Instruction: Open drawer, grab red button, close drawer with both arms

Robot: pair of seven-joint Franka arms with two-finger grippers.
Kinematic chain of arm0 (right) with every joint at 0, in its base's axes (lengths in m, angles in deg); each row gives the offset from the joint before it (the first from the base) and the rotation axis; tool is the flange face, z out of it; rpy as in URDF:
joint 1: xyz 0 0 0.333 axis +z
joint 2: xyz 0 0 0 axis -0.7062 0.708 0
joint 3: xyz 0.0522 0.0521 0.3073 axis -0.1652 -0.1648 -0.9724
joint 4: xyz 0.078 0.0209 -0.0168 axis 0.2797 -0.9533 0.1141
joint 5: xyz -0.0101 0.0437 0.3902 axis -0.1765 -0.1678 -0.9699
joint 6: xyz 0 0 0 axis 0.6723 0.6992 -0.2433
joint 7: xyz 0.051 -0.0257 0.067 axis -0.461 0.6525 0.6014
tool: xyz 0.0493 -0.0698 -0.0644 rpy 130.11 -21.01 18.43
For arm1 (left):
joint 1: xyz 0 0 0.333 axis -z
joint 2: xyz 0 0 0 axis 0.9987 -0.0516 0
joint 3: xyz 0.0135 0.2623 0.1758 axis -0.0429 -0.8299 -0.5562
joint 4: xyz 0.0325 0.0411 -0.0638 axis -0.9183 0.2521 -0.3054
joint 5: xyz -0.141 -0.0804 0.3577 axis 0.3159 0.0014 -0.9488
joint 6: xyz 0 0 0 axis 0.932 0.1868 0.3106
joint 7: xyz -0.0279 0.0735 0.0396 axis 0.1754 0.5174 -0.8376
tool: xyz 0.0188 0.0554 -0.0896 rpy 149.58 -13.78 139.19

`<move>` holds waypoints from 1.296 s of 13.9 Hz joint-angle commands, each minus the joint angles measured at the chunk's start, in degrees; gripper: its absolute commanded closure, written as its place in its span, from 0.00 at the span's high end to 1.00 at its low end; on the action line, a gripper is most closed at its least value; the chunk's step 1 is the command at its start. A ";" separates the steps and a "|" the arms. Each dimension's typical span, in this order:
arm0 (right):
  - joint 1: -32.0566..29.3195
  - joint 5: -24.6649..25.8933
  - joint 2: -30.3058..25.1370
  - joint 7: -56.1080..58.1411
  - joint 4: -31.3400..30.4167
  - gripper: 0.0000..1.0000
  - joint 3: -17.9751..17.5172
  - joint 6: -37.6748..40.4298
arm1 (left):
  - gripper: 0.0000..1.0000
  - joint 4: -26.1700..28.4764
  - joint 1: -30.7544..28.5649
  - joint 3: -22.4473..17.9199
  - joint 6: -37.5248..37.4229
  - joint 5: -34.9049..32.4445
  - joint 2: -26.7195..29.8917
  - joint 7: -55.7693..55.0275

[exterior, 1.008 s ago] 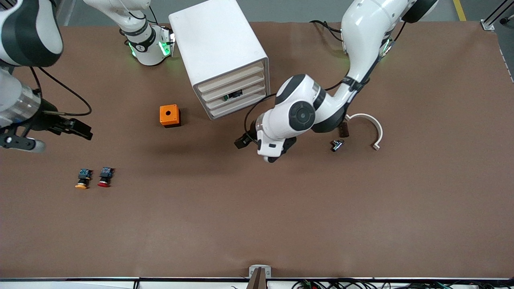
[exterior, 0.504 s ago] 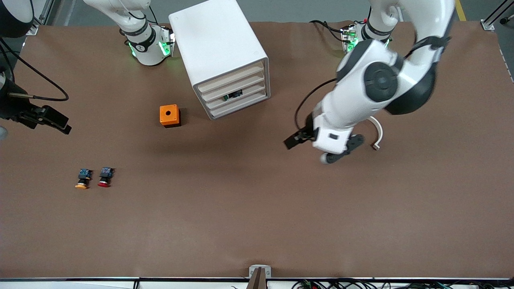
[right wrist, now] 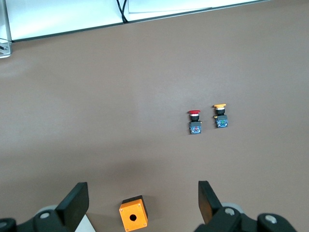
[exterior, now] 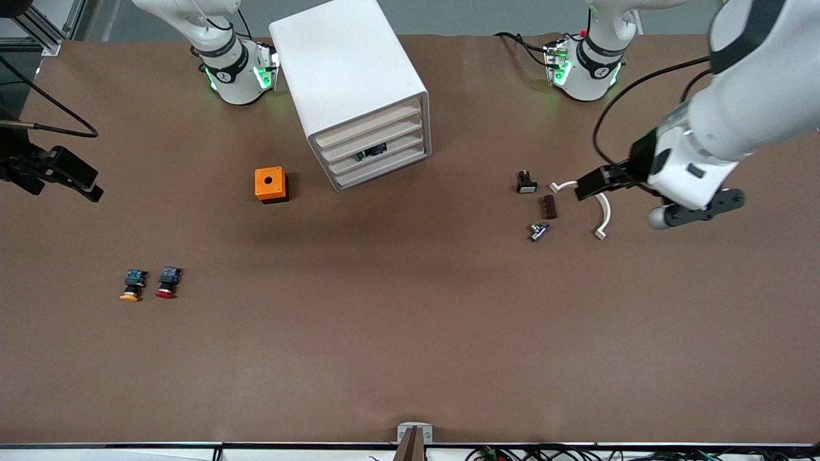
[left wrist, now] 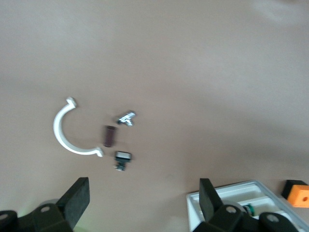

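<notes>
The white cabinet (exterior: 349,70) stands near the robots' bases. Its drawer (exterior: 370,137), second highest of four, is pushed in like the others. The red-capped button (exterior: 166,282) lies on the table toward the right arm's end, beside a yellow-capped one (exterior: 131,285). Both show in the right wrist view, red (right wrist: 194,121) and yellow (right wrist: 220,116). My left gripper (exterior: 596,184) hangs open and empty over small parts at the left arm's end; its jaws stand wide apart in the left wrist view (left wrist: 142,203). My right gripper (exterior: 70,174) is open and empty, over the table's edge at the right arm's end (right wrist: 142,203).
An orange box with a hole (exterior: 270,184) sits beside the cabinet, toward the right arm's end. A white arc-shaped part (exterior: 604,211), a brown piece (exterior: 549,206), a small black part (exterior: 526,182) and a silver part (exterior: 538,230) lie under the left arm.
The left arm has swung from in front of the cabinet toward its own end of the table. The right gripper has drawn back toward the table's edge. The drawers stayed shut.
</notes>
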 commanded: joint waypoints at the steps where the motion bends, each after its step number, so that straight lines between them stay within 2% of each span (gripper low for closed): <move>1: 0.51 -0.41 0.45 0.04 1.73 1.00 0.05 1.01 | 1.00 1.71 -4.63 0.40 -0.64 -1.34 2.23 7.37; 4: 1.21 -0.24 -2.35 0.04 -0.89 1.00 0.14 -0.74 | 1.00 1.62 -6.23 0.40 -0.64 -4.13 2.58 11.08; 5: 1.21 -0.23 -4.28 0.04 -3.78 1.00 0.14 -2.75 | 1.00 1.53 -5.88 0.23 -0.64 -5.28 2.67 12.13; 6: 1.21 -0.23 -6.56 0.12 -7.28 1.00 0.05 -5.47 | 1.00 1.53 -5.27 -1.16 -0.64 -5.56 2.59 13.54; 7: 1.30 -0.23 -8.15 0.12 -9.84 1.00 0.14 -7.15 | 1.00 1.53 -2.48 -4.66 -0.64 -5.47 2.76 15.99; 9: 1.57 -0.06 -8.26 0.21 -9.96 1.00 0.14 -7.26 | 1.00 1.53 2.18 -11.96 -0.64 -5.04 3.72 19.77; 12: 1.57 0.12 -7.99 0.21 -9.69 1.00 0.14 -6.99 | 1.00 1.53 5.19 -16.81 -0.64 -4.94 3.99 23.21; 16: 1.57 0.03 -7.73 0.47 -7.86 1.00 0.14 -6.56 | 1.00 1.45 5.02 -17.61 0.58 -5.65 4.69 24.62; 18: 1.22 0.03 -7.03 2.31 -6.27 1.00 0.23 -2.96 | 1.00 1.45 4.67 -17.61 1.03 -5.65 4.96 24.80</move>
